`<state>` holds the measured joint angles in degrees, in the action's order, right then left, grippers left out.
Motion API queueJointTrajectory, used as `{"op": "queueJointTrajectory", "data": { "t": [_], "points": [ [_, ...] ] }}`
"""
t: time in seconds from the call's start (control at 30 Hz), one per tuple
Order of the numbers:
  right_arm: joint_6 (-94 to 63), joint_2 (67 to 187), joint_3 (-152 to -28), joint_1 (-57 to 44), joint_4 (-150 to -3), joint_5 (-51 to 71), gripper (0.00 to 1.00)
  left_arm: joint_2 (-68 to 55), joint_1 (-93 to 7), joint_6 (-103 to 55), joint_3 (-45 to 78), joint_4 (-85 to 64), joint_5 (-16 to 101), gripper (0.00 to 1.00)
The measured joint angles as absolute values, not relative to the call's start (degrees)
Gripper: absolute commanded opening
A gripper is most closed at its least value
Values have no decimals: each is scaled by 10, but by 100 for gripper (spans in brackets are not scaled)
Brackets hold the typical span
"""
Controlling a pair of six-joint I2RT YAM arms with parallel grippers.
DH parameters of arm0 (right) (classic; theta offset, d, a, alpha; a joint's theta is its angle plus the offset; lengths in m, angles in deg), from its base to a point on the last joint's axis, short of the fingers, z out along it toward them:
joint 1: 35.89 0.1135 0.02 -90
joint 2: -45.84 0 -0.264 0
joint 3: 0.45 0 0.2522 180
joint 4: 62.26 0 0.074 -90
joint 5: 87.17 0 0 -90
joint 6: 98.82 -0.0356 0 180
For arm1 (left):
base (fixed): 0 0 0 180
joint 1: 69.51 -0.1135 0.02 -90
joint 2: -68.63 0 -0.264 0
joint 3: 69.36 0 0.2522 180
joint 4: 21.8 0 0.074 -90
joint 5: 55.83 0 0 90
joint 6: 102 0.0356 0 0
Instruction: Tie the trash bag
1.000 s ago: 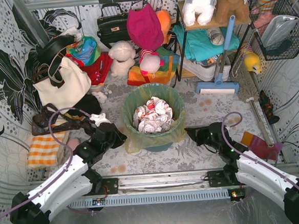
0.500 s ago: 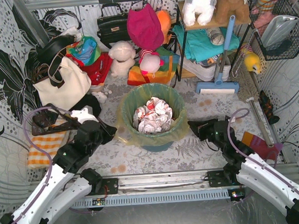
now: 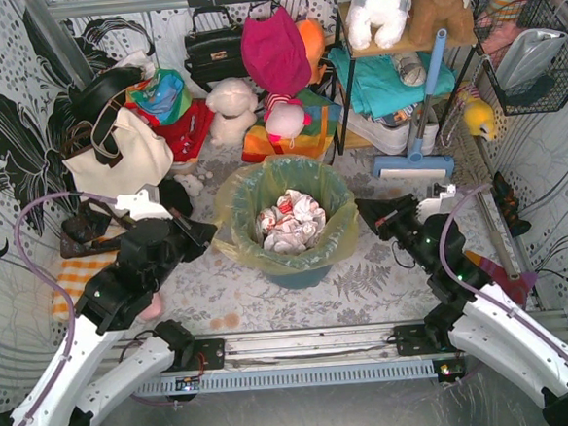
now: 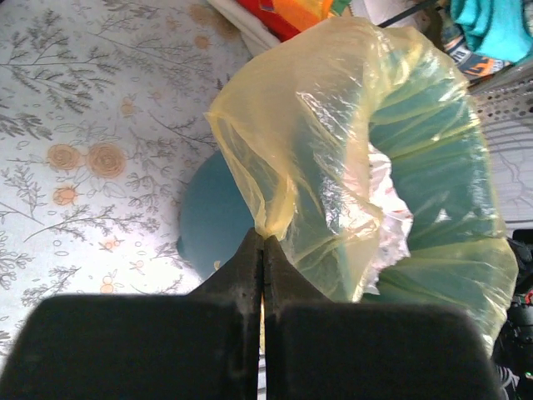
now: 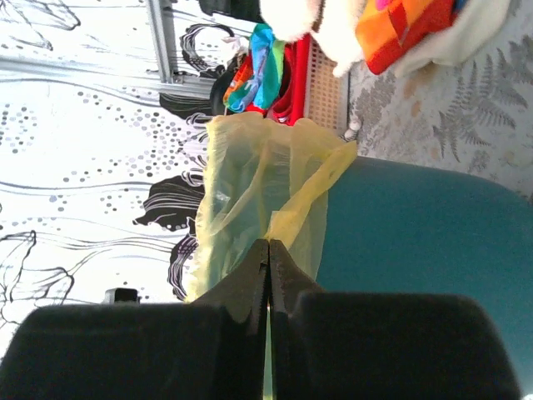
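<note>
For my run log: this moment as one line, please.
left gripper: shut on thin yellow-green plastic trash bag | right gripper: shut on same bag | bag: untied, in round teal plastic bin

Floral-patterned worktop [image 3: 386, 276]. At its centre stands a round teal bin [image 3: 300, 277], lined with the trash bag [image 3: 332, 237]. An orange-checked cloth [image 3: 71, 279] lies at the left edge, a cream handbag [image 3: 120, 168] toward the far-left corner, a white plush toy [image 3: 230, 109] at the far edge, and a blue sweeper head [image 3: 412, 168] toward the far-right corner.
</note>
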<state>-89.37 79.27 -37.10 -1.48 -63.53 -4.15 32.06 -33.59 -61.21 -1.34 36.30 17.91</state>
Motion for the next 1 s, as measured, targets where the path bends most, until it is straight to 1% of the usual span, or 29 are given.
{"op": "queueJointTrajectory", "data": {
  "t": [0.13, 0.4, 0.6, 0.73, 1.0],
  "points": [
    [-857, 788, -396, -15, -638, -38, 0, 312, -336, -608, 14, 363, 203, 0],
    [-798, 741, -436, -15, -693, -35, 0, 300, -336, -594, 39, 361, 282, 0],
    [-757, 732, -463, -15, -710, -7, 0, 280, -336, -586, 65, 369, 325, 0],
    [-734, 763, -484, -15, -704, 31, 0, 273, -336, -585, 76, 364, 352, 0],
    [-707, 890, -532, -15, -659, 138, 0, 241, -336, -584, 76, 321, 433, 0]
  ]
}}
